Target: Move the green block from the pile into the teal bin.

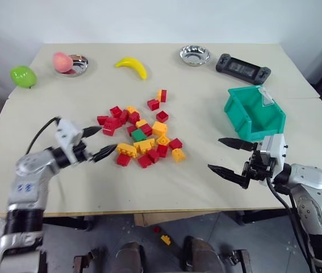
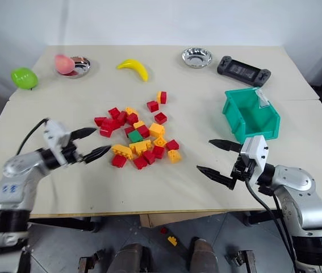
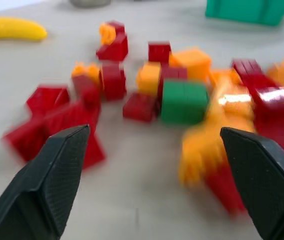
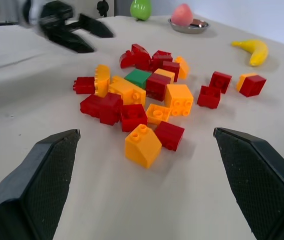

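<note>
In the middle of the pile [image 1: 141, 136] sat the green block [image 1: 138, 135], hemmed by red and yellow bricks, well left of the bin [image 1: 254, 112]. Both the left gripper [image 1: 100, 142] and right gripper [image 1: 232, 158] gaped wide, empty. A narrow, top-down pinch would likely avoid snagging neighbours.

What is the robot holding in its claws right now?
Nothing. The left gripper and right gripper are both open and empty. The green block lies in the pile.
</note>
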Robot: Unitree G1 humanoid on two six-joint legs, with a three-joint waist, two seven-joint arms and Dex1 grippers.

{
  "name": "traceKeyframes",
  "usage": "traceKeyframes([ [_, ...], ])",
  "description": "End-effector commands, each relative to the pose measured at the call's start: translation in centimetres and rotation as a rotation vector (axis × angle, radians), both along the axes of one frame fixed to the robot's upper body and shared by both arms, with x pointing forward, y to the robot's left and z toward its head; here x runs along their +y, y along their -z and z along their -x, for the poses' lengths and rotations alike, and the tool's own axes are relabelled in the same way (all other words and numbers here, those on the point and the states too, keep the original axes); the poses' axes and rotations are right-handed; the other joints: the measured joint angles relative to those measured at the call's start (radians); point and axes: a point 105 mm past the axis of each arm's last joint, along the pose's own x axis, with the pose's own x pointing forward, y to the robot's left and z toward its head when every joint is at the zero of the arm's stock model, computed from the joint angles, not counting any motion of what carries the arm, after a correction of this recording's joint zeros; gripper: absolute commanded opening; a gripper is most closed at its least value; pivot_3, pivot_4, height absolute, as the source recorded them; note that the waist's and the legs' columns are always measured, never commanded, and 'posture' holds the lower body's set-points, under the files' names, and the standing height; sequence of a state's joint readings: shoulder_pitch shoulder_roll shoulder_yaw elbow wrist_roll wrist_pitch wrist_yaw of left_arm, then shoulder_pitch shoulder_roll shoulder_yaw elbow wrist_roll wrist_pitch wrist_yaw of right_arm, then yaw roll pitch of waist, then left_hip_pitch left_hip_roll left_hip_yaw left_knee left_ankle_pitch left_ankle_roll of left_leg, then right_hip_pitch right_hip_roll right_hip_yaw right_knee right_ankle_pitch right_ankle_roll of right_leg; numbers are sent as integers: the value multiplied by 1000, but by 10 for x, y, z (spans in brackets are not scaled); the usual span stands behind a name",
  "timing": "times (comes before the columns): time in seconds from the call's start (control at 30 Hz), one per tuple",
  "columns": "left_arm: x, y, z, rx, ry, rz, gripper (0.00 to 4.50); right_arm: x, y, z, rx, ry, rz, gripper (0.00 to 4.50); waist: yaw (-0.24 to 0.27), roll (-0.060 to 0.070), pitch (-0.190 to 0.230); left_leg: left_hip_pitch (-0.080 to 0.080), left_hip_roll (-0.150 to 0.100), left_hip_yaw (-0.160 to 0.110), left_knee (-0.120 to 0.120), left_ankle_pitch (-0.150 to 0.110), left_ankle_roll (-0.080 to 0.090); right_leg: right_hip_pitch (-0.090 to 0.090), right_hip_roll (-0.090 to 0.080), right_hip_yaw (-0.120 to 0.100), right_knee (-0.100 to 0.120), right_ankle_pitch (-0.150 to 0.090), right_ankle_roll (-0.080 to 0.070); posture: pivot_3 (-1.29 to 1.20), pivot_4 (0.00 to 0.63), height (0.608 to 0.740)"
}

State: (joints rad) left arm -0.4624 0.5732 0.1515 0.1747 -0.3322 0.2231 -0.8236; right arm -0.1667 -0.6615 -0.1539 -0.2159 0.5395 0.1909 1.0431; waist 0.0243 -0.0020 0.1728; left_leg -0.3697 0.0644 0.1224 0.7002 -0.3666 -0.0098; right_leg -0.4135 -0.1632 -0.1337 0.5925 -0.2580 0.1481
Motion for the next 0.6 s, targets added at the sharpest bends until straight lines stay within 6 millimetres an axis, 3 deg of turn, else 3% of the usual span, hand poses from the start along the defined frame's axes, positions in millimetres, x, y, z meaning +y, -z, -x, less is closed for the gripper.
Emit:
traceKeyframes([
  [0.03,-24,-6,-16,14,23,-48,4431,0,-7,3,-46,2,-1,4500,-2,0,0,0,0,0,0,0,0,0,0,0,0,0,0,0,150,740],
  [0.2,-37,3,-33,79,25,-147,4431,2,-7,4,-50,8,-5,4500,-14,0,0,1,0,1,-2,0,0,0,0,0,-1,0,0,0,150,740],
  [0.33,-43,20,-31,144,93,-297,4431,5,-8,6,-52,19,-29,4500,-16,0,0,0,0,0,-2,0,0,0,0,0,-1,0,0,0,150,740],
  [0.6,-43,32,-38,321,11,-231,4431,6,-10,11,-47,35,-42,4500,-14,0,0,2,0,0,-1,0,0,1,0,0,-1,0,0,0,150,740],
])
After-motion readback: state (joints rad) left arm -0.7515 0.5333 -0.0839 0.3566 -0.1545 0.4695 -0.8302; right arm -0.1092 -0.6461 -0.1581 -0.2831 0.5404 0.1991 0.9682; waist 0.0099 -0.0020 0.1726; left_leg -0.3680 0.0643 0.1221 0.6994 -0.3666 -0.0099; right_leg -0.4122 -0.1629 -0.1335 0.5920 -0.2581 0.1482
